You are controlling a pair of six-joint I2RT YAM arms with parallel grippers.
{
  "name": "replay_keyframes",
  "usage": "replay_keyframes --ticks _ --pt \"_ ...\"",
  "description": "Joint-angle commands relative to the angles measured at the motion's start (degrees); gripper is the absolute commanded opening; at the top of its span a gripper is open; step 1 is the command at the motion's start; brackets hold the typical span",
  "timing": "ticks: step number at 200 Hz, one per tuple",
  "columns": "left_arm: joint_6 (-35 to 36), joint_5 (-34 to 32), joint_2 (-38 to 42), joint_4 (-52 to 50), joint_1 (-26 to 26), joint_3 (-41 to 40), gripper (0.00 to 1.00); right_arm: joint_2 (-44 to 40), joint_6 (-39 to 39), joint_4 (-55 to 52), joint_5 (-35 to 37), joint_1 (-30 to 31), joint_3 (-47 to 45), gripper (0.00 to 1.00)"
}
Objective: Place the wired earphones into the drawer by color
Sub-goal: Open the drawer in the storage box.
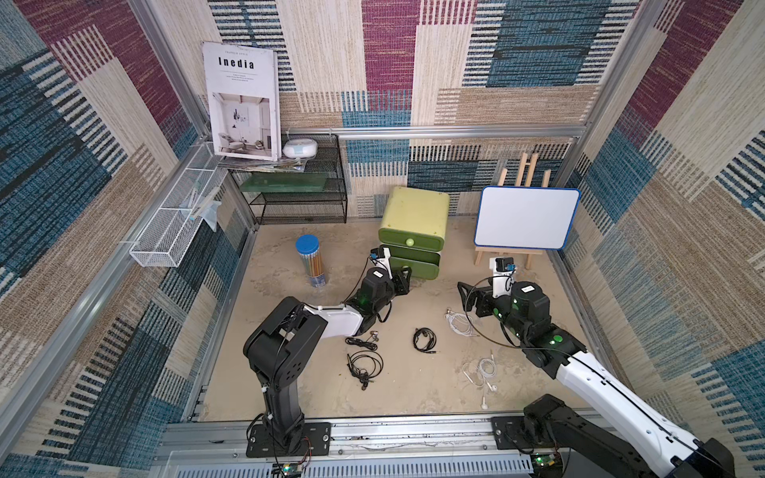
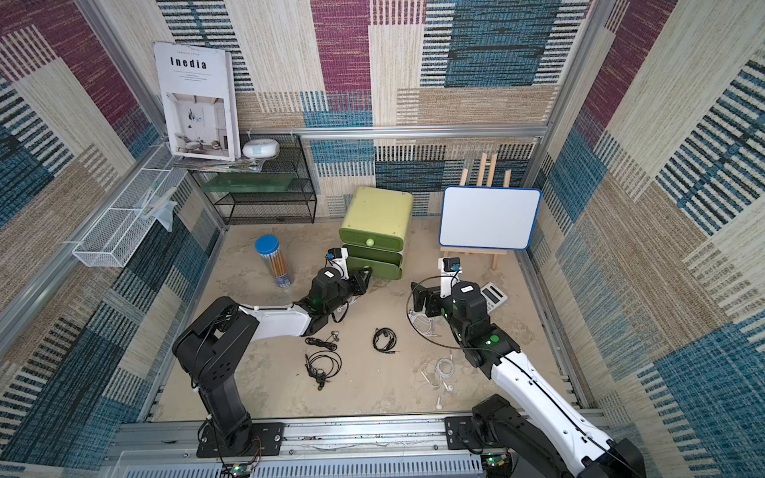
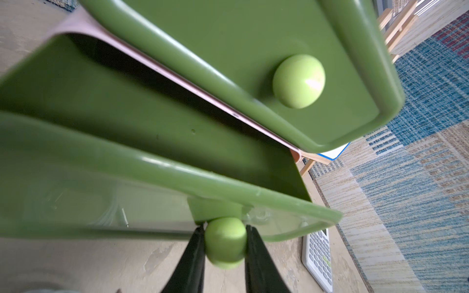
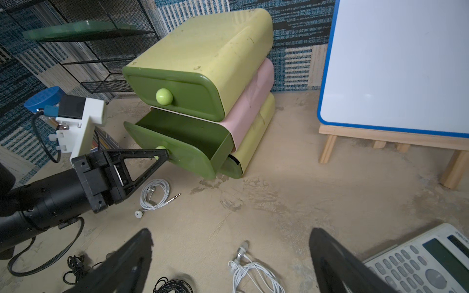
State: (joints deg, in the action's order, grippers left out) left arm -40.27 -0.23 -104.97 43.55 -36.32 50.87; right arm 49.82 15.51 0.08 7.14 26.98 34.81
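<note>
Right wrist view puts one white set [image 4: 154,193] of the wired earphones coiled on the floor at centre left, just below the left gripper [image 3: 224,227]. A second white set [image 4: 253,272] lies at the bottom edge, between the widely spread, empty fingers of the right gripper [image 4: 232,234]. In a top view a third white set [image 1: 480,372] sprawls right of lower centre. A black set [image 1: 424,340] sits at centre, another black set [image 1: 364,366] is left of it, and a last black set [image 1: 363,340] lies against the left forearm. No red sets show; whether a drawer already hides them cannot be told.

The left gripper pinches the pale knob [image 3: 225,243] of the middle drawer [image 4: 177,132], which stands pulled out, and the part of its inside that shows looks empty. The top drawer [image 4: 177,86] is shut. I judge the task barely begun: a drawer is open, six sets lie loose, and none is being carried.

The tabletop [image 1: 414,397] is sandy beige, rough and mottled. Patchwork woven walls [image 1: 393,62] in blue, magenta and tan box it in. A black wire shelf [image 1: 298,198] with a magazine [image 1: 242,103] fills the upper left, with a white mesh basket [image 1: 174,231] below it. A pencil tube [image 1: 311,263] stands left of the drawers and a whiteboard [image 1: 525,217] on an easel to their right. A calculator [image 4: 426,263] lies in the wrist view's lower right.
</note>
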Motion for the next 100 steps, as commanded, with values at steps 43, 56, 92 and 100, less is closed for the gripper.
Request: replay_keyframes --ticks 43,56,92,100 --pt "0.3 -0.4 2.4 2.4 -0.7 -3.4 0.17 0.5 -0.2 0.2 -1.1 -0.7 0.2 1.0" --pt "0.3 -0.4 2.9 2.4 -0.8 -4.1 0.17 0.5 -0.2 0.1 -1.2 -0.8 0.2 1.0" --pt "0.4 -0.8 4.4 2.3 -1.0 -5.7 0.17 0.2 0.0 0.0 -1.3 -0.9 0.1 1.0" --pt "0.5 -0.9 4.7 2.3 -1.1 -5.9 0.17 0.2 0.0 0.0 -1.4 -0.9 0.1 1.0"
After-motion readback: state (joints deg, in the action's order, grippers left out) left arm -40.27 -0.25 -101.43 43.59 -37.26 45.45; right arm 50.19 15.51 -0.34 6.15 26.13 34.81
